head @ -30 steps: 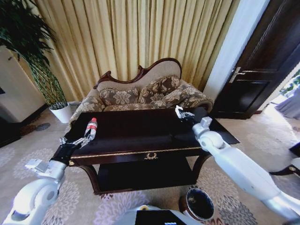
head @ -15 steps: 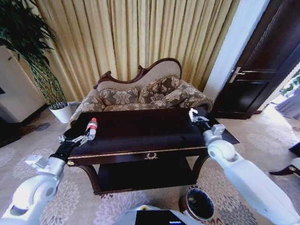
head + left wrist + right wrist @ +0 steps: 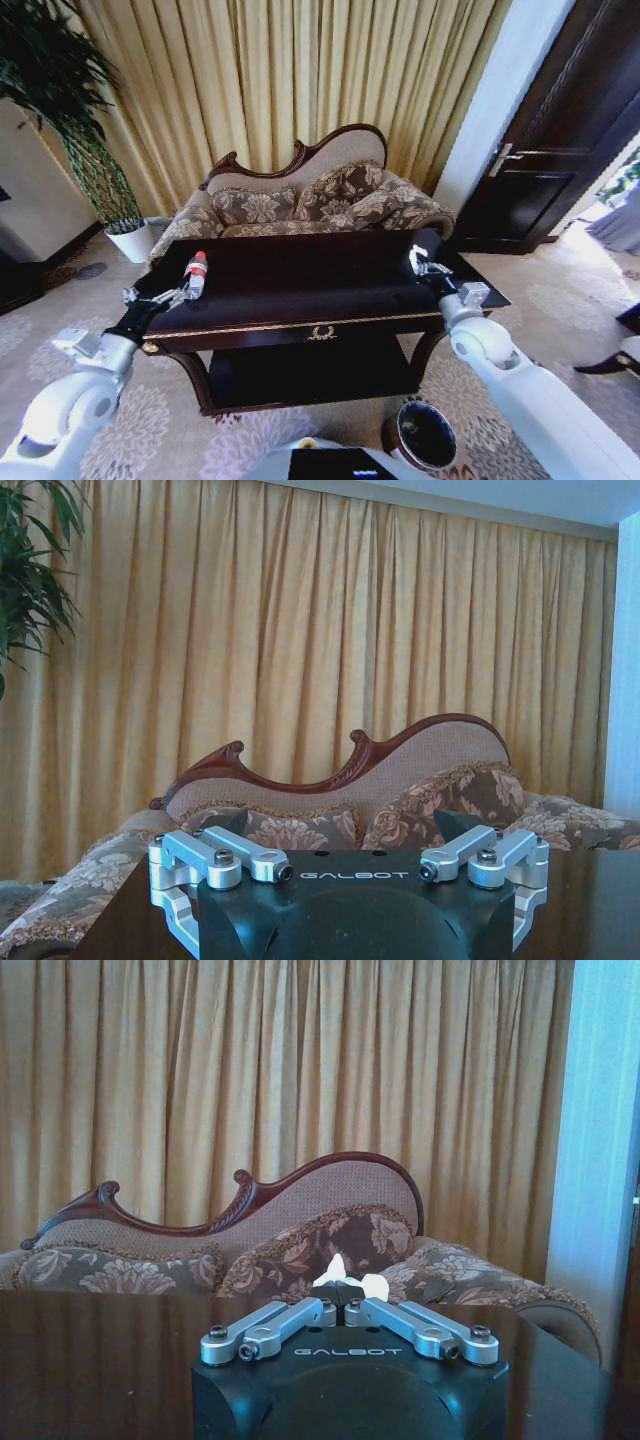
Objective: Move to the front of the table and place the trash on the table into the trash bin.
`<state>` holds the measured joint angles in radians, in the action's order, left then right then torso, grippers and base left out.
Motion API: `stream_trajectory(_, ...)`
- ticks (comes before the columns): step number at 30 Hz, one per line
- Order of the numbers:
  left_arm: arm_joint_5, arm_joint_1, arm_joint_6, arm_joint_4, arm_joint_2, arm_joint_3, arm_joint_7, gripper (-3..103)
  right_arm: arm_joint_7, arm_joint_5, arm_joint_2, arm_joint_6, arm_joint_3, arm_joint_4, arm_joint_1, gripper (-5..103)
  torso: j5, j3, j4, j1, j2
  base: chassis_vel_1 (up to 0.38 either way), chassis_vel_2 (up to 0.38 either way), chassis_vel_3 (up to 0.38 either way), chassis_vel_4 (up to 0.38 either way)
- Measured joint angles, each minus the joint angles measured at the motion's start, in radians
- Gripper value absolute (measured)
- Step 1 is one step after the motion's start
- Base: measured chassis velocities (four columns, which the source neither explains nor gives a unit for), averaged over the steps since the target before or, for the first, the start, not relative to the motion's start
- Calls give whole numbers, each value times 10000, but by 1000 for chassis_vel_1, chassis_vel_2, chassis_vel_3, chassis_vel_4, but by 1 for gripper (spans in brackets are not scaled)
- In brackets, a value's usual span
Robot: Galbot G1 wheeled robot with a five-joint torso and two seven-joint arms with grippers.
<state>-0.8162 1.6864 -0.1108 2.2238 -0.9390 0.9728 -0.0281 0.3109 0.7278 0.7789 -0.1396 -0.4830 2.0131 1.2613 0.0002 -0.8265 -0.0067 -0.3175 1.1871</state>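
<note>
On the left part of the dark table (image 3: 300, 285) stands a clear bottle (image 3: 197, 272) with a red cap. My left gripper (image 3: 157, 295) hovers at the table's left front corner, just short of the bottle, and is open. In the left wrist view that gripper (image 3: 350, 868) has its fingers spread wide with nothing between them. Over the table's right edge, my right gripper (image 3: 421, 263) is shut on a white paper wad (image 3: 337, 1267), which pokes out past the closed fingertips (image 3: 325, 1306). The round dark trash bin (image 3: 425, 436) with a black liner stands on the carpet below the table's right front corner.
A patterned sofa (image 3: 300, 205) with a carved wooden back stands right behind the table, with gold curtains beyond it. A white plant pot (image 3: 131, 240) stands at the far left and a dark door (image 3: 560, 130) at the right. Patterned carpet surrounds the table.
My right gripper has drawn back with the paper wad from the table's back right part to its right edge. The left gripper has shifted slightly left, still beside the bottle.
</note>
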Motion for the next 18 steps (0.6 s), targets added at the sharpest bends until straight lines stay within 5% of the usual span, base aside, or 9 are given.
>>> stream_trajectory(18, 23, 49, 30, 140, -93, -36, -58, 100, 6, 2, 131, 16, 161, 192, 157, 0, 1, 0, -2, 0, -1, 7, -6, -9, 10)
